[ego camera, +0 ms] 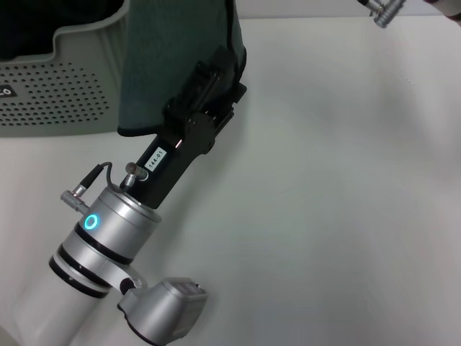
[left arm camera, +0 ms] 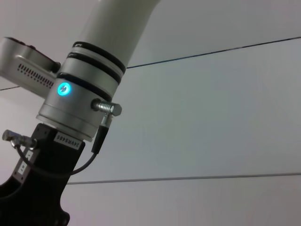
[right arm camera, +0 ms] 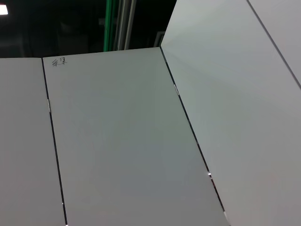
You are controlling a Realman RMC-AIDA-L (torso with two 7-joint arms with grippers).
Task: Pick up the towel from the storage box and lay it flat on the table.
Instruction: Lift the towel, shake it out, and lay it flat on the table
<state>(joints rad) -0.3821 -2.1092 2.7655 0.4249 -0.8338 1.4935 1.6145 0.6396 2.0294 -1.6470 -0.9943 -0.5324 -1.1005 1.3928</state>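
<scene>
The towel [ego camera: 173,65] hangs as a dark teal-green sheet with a thin black edge. Its lower edge is just above the table [ego camera: 346,180], in front of the right end of the storage box [ego camera: 65,79]. My left gripper [ego camera: 225,68] reaches up from the lower left and is shut on the towel's right edge, with its tips tucked into the cloth. The top of the towel is cut off by the frame. My right arm [ego camera: 382,11] is raised at the far right. The left wrist view shows its wrist [left arm camera: 75,108] and black gripper base, with the fingers out of frame.
The grey-green perforated box stands at the far left with a dark interior and a small label on its wall. White tabletop stretches to the right and front of the towel. The right wrist view shows only wall panels.
</scene>
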